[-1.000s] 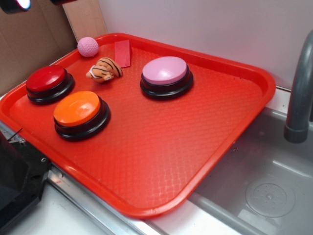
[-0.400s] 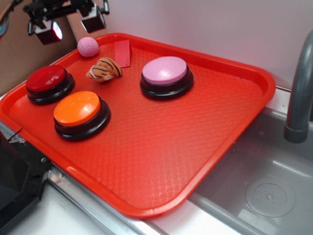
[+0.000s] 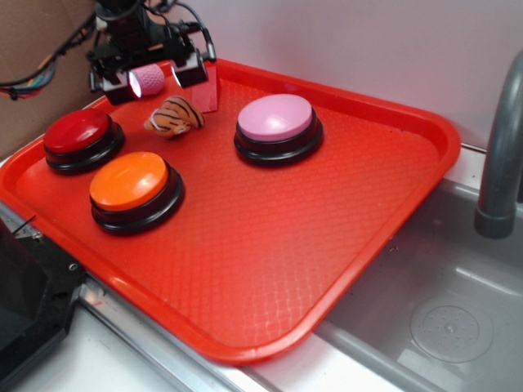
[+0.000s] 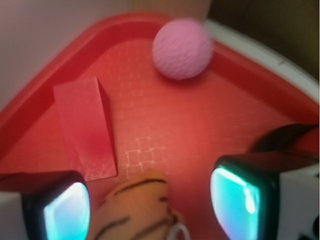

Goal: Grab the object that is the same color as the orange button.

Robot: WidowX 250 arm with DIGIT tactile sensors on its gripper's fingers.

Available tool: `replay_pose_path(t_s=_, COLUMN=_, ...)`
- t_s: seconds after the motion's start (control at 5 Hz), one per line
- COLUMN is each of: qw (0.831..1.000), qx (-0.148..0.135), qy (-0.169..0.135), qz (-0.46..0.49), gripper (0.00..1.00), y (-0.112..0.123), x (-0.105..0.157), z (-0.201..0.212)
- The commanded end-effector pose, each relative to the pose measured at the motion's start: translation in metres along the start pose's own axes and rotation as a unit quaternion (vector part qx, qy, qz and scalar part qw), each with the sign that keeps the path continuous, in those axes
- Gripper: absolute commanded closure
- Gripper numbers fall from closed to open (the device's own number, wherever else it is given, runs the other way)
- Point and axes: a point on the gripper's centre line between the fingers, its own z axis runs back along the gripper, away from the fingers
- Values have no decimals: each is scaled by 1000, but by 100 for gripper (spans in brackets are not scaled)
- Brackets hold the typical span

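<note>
At the far left corner of the red tray, the gripper hangs with its two pads spread wide and nothing between them but air; its lit fingertips glow on either side of the pink dimpled ball as seen from the exterior camera, though that view cannot settle whether the ball sits between them or just behind. The wrist view helps: the ball lies well ahead of the pads, in the tray's corner, and the flat red rectangular piece lies to its left along the rim.

The small plush tiger, orange with black stripes, rests on the tray just near of the gripper, untouched. In the wrist view its striped back shows at the bottom edge, between the two glowing pads.

The orange button stands nearer on the left side of the tray, with the red-topped button just beyond it to the left. The pink-topped button stands right of the tiger, apart from it. A grey faucet rises over the sink at right.
</note>
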Motion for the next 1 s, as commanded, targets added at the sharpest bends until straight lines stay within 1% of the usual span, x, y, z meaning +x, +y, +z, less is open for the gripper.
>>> replay_pose_path(t_s=0.0, qw=998, qx=-41, qy=24, qz=-37, gripper=0, y=-8, x=-3, z=-13)
replay_pose_path(t_s=0.2, qw=997, qx=-51, qy=31, qz=-50, gripper=0, y=-14, x=-13, z=-12)
replay_pose_path(t_s=0.4, qw=997, qx=-45, qy=21, qz=-51, gripper=100, y=-15, x=-15, z=-7)
replay_pose_path(t_s=0.6, qw=999, qx=-17, qy=21, qz=-35, gripper=100, y=-13, x=-9, z=-2)
replay_pose_path(t_s=0.8, qw=999, qx=-1, qy=6, qz=-45, gripper=100, y=-16, x=-2, z=10)
